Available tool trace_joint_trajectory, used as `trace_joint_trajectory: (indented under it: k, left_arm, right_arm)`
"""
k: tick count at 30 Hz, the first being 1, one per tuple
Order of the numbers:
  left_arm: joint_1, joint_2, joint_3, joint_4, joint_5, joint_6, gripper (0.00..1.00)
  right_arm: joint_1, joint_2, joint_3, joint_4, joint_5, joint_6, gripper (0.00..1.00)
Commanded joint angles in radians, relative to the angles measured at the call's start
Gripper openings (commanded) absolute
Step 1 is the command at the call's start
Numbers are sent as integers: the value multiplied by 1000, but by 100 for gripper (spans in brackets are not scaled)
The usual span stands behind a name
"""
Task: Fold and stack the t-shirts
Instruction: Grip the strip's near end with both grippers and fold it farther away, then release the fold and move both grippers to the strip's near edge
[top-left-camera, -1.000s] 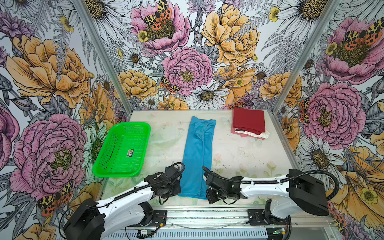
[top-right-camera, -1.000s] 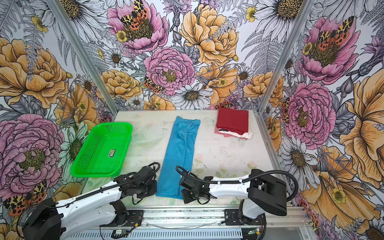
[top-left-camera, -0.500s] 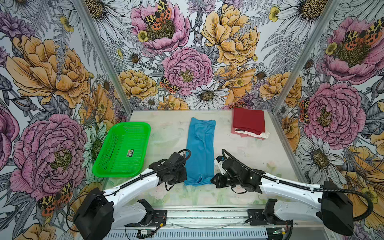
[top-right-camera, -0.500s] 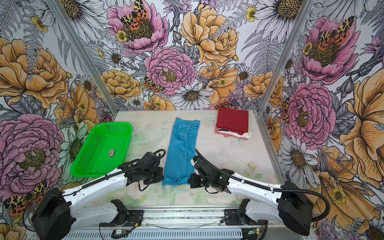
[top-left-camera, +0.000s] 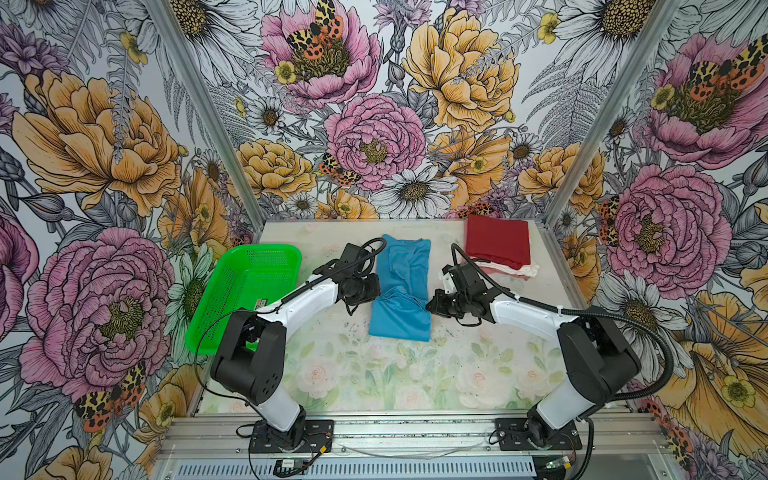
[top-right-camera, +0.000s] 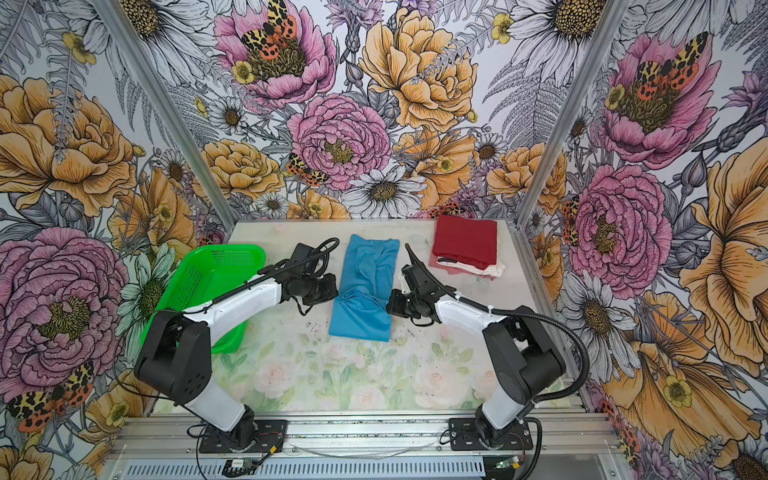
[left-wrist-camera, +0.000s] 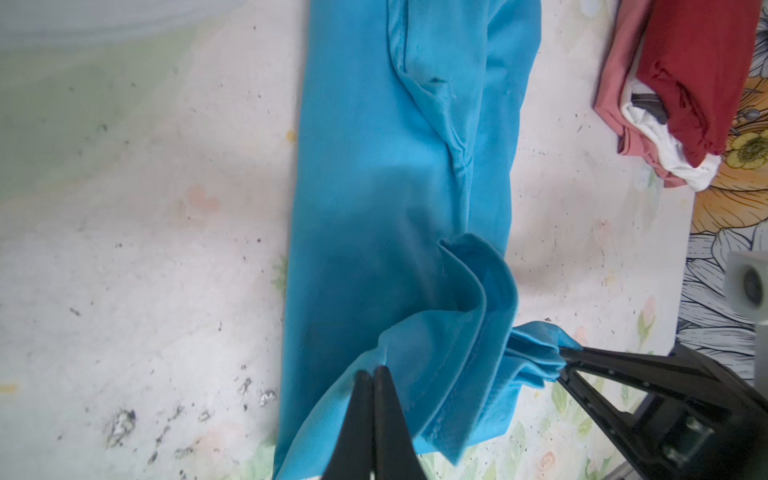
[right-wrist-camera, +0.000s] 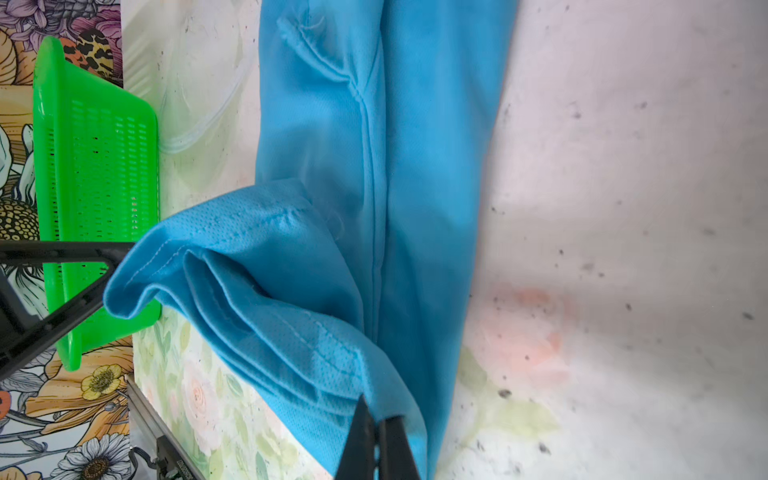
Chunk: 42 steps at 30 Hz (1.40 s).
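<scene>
Top views, room: a booth with loud flower-and-butterfly wallpaper (top-left-camera: 374, 124) on three sides, metal corner posts (top-left-camera: 203, 104), and an aluminium rail (top-left-camera: 415, 432) across the front where both arms are bolted down.
Top views, surface: the table (top-left-camera: 374, 374) has a faded pastel rose print, with dark specks scattered around the middle.
Top views, shirt: the blue t-shirt (top-left-camera: 401, 286) lies mid-table as a long narrow strip, and its near end is doubled back over itself.
Top views, grippers: the left gripper (top-left-camera: 376, 291) and right gripper (top-left-camera: 430, 305) are at opposite side edges of that doubled-over end.
Top views, extras: the green basket (top-left-camera: 249, 282) is at the left edge, and the dark red t-shirt (top-left-camera: 496, 245) is folded in the far right corner.
Left wrist, fingers: pressed together, pinching the blue hem, which is lifted off the table. The right gripper pinches the other corner.
Left wrist, surface: pale, grubby and flecked with black. The dark red t-shirt sits on a white t-shirt (left-wrist-camera: 665, 141) and a pinkish t-shirt (left-wrist-camera: 615, 83).
Right wrist, fingers: clamped together on the hem, with the cloth sagging in folds across to the left gripper.
Right wrist, surface: whitish with a faint pink blotch and specks. The basket is beyond the shirt.
</scene>
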<state>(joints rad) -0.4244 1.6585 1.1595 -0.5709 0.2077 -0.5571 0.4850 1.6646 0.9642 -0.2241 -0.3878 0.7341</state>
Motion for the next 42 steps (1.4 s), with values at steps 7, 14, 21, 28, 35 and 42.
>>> trace_joint_trajectory:
  k: [7,14,21,28,35,42]
  left_arm:
    - [78,152,132,13,100,72,0]
    - [101,246,203,19,136,68,0]
    - [103,290,239,20,149,68,0]
    - [132,246,209,81,180,56,94]
    - [181,113,116,135,203,33,99]
    - [174,20,-11,149,225,6,99]
  right_arm:
    - [-81,162,165,35,-90,-26,0]
    - [-109,222,215,35,-102,-17,1]
    - [-121,242,226,36,-100,-9,1]
    - [-115,170,200,42,-71,-56,58]
    - [-86,56,117,42,-45,-88,71]
    - [-44,170,232,43,-168,-123,73]
